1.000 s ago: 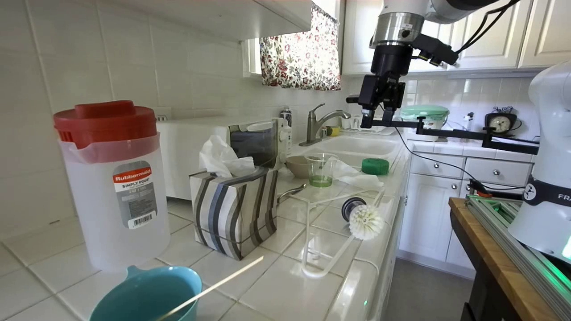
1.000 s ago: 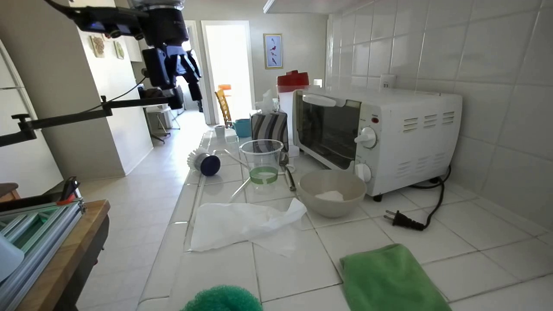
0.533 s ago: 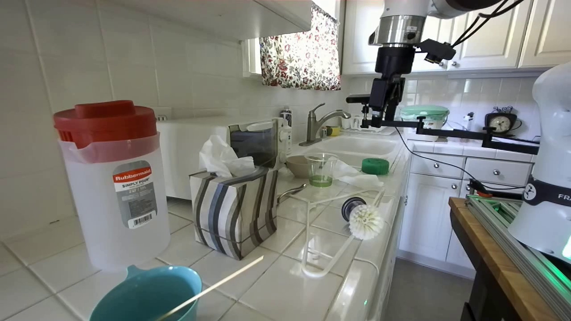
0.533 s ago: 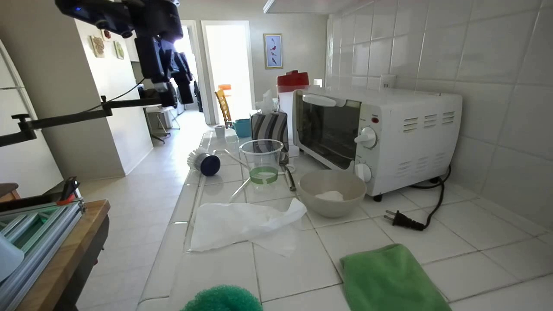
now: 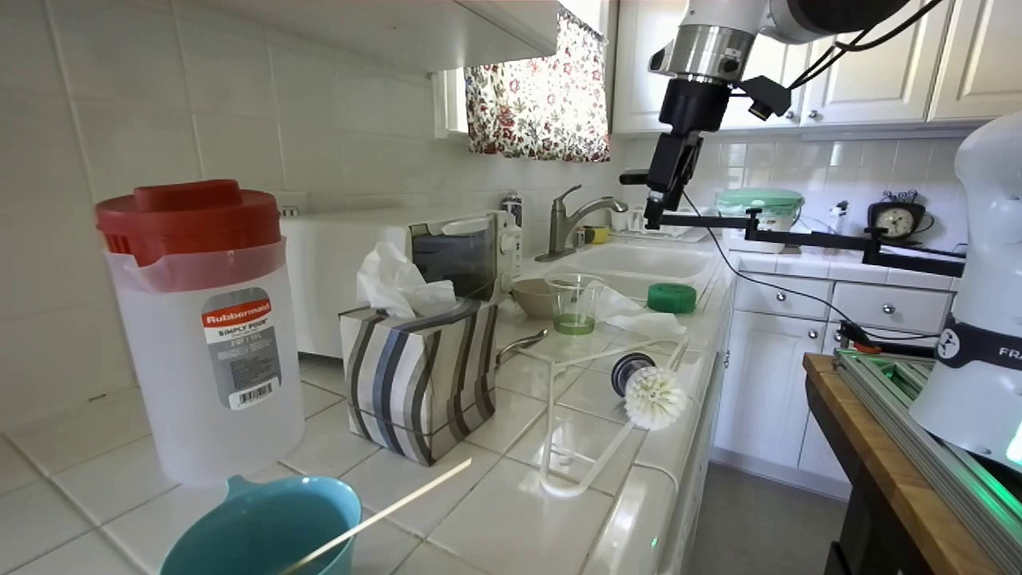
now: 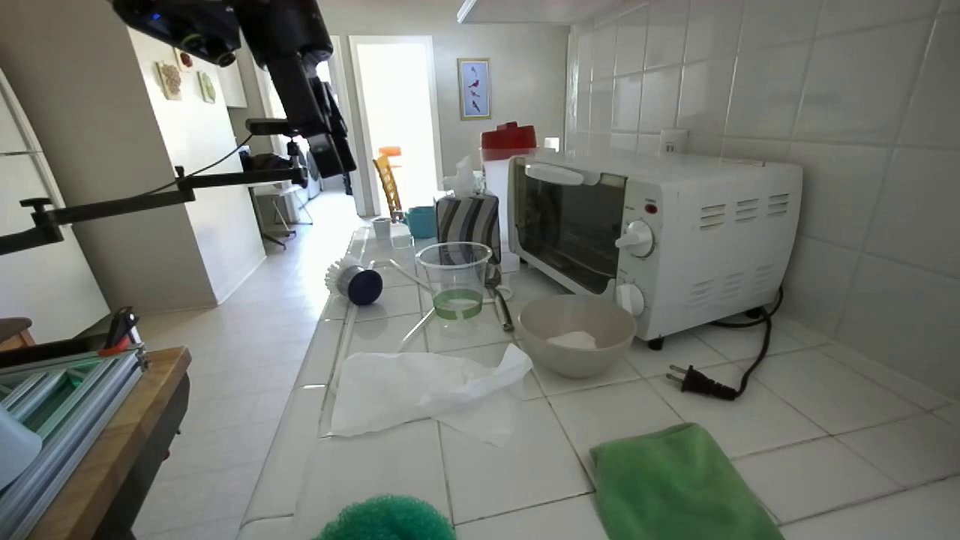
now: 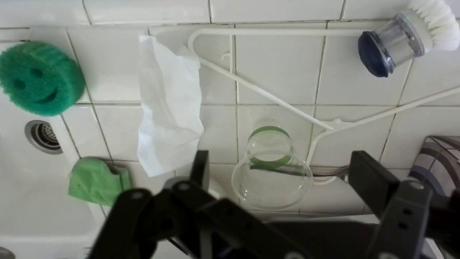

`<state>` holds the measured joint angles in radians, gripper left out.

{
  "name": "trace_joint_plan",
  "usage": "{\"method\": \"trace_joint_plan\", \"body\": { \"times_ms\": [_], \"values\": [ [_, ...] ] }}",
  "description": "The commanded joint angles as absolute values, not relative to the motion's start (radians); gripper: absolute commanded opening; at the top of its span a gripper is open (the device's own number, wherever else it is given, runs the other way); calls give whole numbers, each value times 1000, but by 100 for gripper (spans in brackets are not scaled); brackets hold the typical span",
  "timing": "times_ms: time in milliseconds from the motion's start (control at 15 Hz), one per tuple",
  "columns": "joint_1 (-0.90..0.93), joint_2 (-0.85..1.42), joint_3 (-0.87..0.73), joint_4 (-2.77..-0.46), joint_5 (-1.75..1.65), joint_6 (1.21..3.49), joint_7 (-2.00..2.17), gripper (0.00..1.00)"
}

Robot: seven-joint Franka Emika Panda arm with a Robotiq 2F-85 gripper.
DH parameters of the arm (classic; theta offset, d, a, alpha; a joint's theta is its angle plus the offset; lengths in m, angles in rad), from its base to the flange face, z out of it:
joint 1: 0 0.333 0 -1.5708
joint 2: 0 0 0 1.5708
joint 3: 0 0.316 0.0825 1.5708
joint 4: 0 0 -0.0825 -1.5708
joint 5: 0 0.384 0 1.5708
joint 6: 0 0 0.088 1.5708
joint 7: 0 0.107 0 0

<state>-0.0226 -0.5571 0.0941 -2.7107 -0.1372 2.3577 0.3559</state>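
Clear cup (image 7: 271, 163): stands upright on tiled desk (image 6: 510, 465), well below jaws & well apart from them in both exterior views. In wrist view, shows btwn the two jaw halves, approx midway, but lower down. Points mouth-up; long axis vert., wide rim on top, narrower base at bottom w/ green band low on wall. In wrist view, rim twd bottom edge, base twd top edge. As for jaws: spread wide, released, up in the air, gripping & touching nothing. Around cup: white hanger (image 7: 280, 32) flat on desk, just beside; metal utensil (image 6: 504, 311) also just beside, partly seen thru cup wall in wrist view; crumpled white paper (image 7: 172, 111) near; beige bowl (image 6: 570, 364) near too, just beside corner of white toaster oven (image 6: 720, 255). Farther off: striped tissue box (image 5: 423, 383), scrub brush (image 7: 399, 39) overlapping hanger in wrist view, plus green scrubber (image 7: 46, 77) w/ smiley face. Also green cloth (image 6: 675, 487) on desk, closer to camera than bowl in an exterior view.
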Motion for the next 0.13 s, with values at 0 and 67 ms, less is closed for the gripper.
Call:
{"method": "trace_joint_plan", "body": {
  "times_ms": [0,67],
  "values": [
    [-37,-559,108,-2709,-125,2356,345,100],
    [-37,-559,108,-2709,-125,2356,344,100]
  ]
}}
